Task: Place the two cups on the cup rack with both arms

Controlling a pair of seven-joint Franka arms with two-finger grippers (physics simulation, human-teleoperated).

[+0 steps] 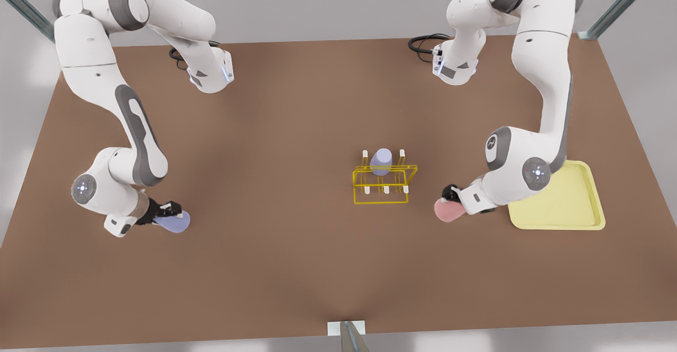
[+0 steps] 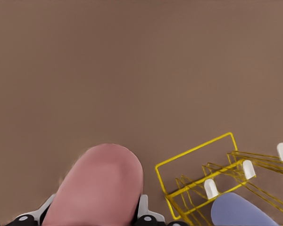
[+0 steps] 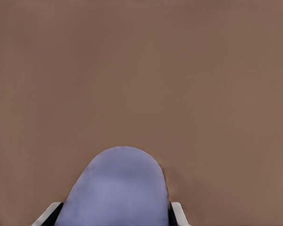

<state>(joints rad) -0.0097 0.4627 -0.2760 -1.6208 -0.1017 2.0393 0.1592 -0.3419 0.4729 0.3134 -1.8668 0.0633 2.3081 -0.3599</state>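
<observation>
1. Nearest the camera in the left wrist view: pink cup (image 2: pixel 100 186), clamped between the left end effector (image 2: pixel 92 214) fingers. In the front view it sits at the front view's right (image 1: pixel 449 210), tilted, just off the yellow tray (image 1: pixel 574 212), near the cup rack (image 1: pixel 382 183).
2. Right end effector (image 1: pixel 168 213) at the front view's left, closed on the lavender cup (image 1: pixel 175 221); cup fills the lower right wrist view (image 3: pixel 118 188), held sideways over bare desk (image 1: pixel 296 267), well apart from the rack.
3. Rack mid-desk, thin yellow wire, white-tipped pegs. A third lavender cup (image 1: pixel 381 161) is already seated on a back peg; front pegs look free.
4. Step in hand, my read: both cups grasped, carry to the rack under way, neither placed yet.
5. Next move likely calls for: bring each cup over a free peg, mouth down, lower, then release. Left arm has the short trip; right has most of the desk to cross.
6. Watch: arms converging on a small rack, risk of bumping the seated cup or each other.
</observation>
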